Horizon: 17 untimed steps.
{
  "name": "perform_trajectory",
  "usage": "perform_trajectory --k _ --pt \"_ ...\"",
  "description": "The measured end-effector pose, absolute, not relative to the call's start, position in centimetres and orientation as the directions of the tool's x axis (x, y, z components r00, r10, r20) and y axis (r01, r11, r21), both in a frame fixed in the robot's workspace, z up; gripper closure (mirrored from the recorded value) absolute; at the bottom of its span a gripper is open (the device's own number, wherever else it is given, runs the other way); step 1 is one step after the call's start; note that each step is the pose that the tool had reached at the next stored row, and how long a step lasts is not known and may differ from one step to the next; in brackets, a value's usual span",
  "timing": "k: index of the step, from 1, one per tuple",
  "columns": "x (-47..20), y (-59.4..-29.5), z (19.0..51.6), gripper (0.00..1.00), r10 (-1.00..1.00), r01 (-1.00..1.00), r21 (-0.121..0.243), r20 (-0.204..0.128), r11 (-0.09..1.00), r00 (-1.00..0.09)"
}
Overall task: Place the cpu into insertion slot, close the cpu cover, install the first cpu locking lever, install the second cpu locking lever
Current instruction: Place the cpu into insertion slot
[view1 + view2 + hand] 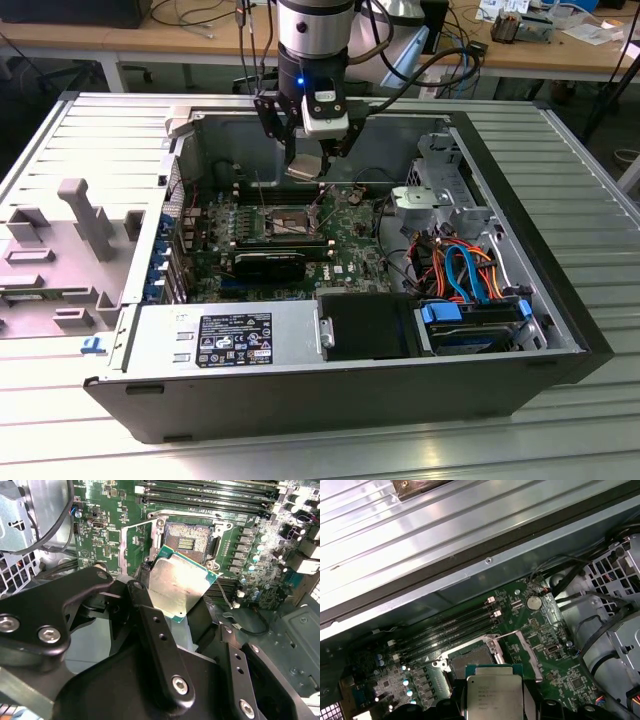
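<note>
My gripper (308, 165) hangs inside the open computer case, shut on the cpu (304, 168), a flat silver-grey square chip held tilted above the green board. In the second wrist view the cpu (180, 582) sits between the black fingers (150, 625), just short of the insertion slot (187, 540), whose dark centre lies bare. The cpu cover (136, 547) is swung open beside the slot. In the first wrist view the cpu (492, 695) hovers close to the insertion slot (472, 657), with the cpu cover (527, 652) folded back.
Long black memory slots (445, 627) run beside the socket. The case wall (330, 125) rises behind the gripper. A power supply (225, 335), a drive cage (440, 200) and blue and orange cables (465, 265) occupy the case. A grey plastic shroud (70, 250) lies at the exterior view's left.
</note>
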State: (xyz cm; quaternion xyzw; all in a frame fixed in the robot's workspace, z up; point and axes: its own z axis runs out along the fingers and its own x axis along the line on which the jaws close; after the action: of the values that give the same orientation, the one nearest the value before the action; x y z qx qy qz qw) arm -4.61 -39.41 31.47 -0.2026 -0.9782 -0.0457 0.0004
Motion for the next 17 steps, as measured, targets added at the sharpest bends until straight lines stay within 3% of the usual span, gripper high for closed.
perform_trajectory --k 17 --pt "-4.61 -39.41 31.47 0.46 0.422 0.422 0.089 0.019 0.902 -0.907"
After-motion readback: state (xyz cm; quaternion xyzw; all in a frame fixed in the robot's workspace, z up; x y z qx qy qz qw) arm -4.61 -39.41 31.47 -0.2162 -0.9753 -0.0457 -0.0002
